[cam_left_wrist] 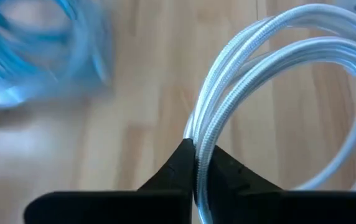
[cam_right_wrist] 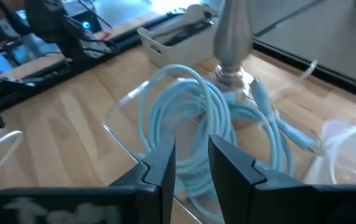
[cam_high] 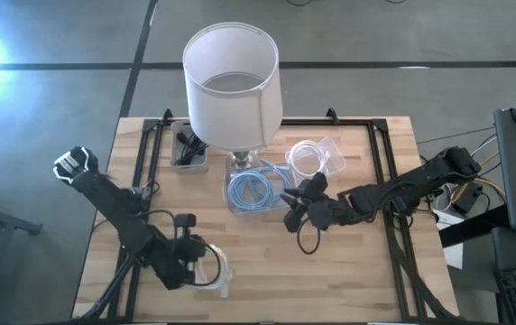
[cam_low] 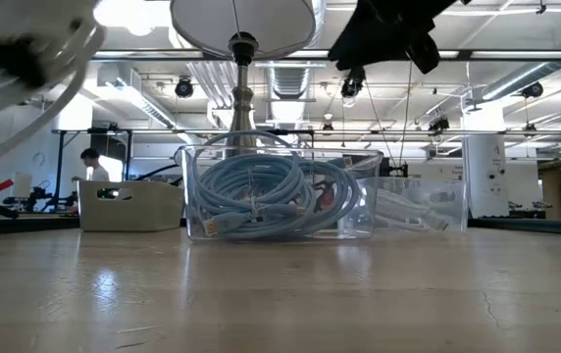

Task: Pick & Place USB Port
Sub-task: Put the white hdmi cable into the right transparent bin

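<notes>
My left gripper (cam_left_wrist: 195, 163) has its fingers pinched tight on the white cable (cam_left_wrist: 240, 81), a braided, slightly glossy cord looped into a coil; the strands pass straight between the tips. In the high view that coil (cam_high: 215, 273) hangs at the gripper near the table's front left, well apart from the clear bin (cam_high: 240, 200).

My right gripper (cam_right_wrist: 190, 158) hovers with a narrow gap between its fingers, holding nothing, just over the bin of light blue cables (cam_right_wrist: 196, 118).

To do this step well, I judge I should keep the pinch firm and carry the coil low and level so the loose loops don't swing or snag. The cord looks springy and will likely uncoil when released.

The bin is thin transparent plastic with rounded corners; the blue cables inside are smooth and coiled. A lamp (cam_high: 233, 81) with a white drum shade and metal stem stands just behind it, on a pale wooden table (cam_high: 330, 280).
</notes>
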`<state>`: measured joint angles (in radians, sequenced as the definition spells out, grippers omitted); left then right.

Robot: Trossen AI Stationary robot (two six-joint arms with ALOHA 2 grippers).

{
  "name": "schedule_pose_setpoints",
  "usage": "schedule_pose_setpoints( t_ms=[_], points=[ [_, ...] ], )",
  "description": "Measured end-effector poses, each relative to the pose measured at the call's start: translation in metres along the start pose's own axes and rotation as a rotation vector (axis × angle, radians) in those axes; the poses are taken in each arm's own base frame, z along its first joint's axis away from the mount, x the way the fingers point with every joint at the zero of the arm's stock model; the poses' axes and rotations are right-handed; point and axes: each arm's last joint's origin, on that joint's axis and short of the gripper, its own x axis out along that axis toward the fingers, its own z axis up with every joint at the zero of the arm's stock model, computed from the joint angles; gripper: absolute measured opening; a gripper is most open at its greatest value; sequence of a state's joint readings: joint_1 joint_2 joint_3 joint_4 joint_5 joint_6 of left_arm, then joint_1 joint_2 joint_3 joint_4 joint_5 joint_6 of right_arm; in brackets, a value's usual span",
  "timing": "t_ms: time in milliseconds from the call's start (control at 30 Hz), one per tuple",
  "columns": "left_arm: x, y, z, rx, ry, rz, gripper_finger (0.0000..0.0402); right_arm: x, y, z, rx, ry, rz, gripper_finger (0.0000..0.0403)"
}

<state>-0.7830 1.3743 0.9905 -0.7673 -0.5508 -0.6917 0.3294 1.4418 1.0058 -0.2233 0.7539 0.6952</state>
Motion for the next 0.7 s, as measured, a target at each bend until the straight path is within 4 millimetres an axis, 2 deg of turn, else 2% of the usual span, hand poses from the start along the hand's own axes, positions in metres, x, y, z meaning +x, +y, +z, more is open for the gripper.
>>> schedule_pose_setpoints(
  t_ms=[233, 467, 700],
  points=[
    [-0.003, 0.011, 0.021, 0.081, -0.148, 0.174, 0.0023, -0.001, 0.009, 0.006, 0.008, 0.005, 0.152, 0.0108],
    [0.015, 0.025, 0.041, 0.095, -0.208, 0.275, 0.0024, -0.003, 0.017, 0.01, 0.009, 0.046, 0.334, 0.0121],
    [0.027, 0.027, 0.068, 0.168, -0.298, 0.416, 0.0025, -0.003, 0.018, 0.009, 0.007, 0.063, 0.363, 0.0132]
  ],
)
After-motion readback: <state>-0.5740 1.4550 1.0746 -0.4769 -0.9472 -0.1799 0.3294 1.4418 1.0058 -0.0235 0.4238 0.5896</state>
